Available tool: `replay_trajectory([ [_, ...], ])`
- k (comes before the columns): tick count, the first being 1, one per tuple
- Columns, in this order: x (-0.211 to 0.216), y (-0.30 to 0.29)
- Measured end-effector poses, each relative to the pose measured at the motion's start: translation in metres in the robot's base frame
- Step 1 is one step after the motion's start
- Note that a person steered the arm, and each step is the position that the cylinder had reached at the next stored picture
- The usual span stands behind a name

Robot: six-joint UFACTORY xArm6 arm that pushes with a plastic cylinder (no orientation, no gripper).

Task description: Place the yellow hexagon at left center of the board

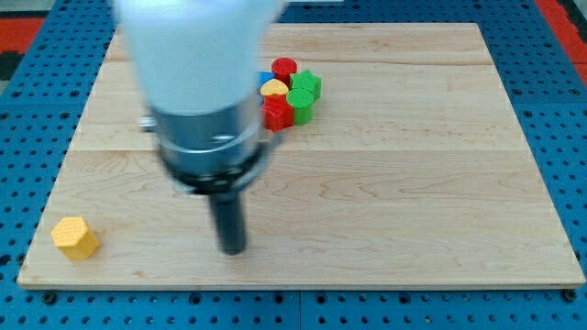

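The yellow hexagon [74, 238] lies near the board's bottom left corner. My tip [234, 249] rests on the wooden board [413, 183] at the bottom centre-left, well to the right of the yellow hexagon and apart from it. The arm's white and grey body fills the view's upper left and hides part of the board behind it.
A tight cluster of blocks sits at the top centre: a red cylinder [284, 67], a green block [305, 86], a yellow heart-like block [274, 89], a red block [278, 114], another green block [301, 104] and a blue block [264, 78], partly hidden by the arm.
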State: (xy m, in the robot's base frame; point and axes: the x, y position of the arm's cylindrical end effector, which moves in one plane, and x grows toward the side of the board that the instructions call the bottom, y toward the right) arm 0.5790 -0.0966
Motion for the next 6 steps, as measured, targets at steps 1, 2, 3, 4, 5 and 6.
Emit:
replay_trajectory([
  [1,0.035,-0.029],
  [2,0.034,-0.099],
  [3,0.011,-0.158],
  [4,-0.039,-0.148],
  [5,-0.08,-0.126],
  [6,-0.105,-0.104],
])
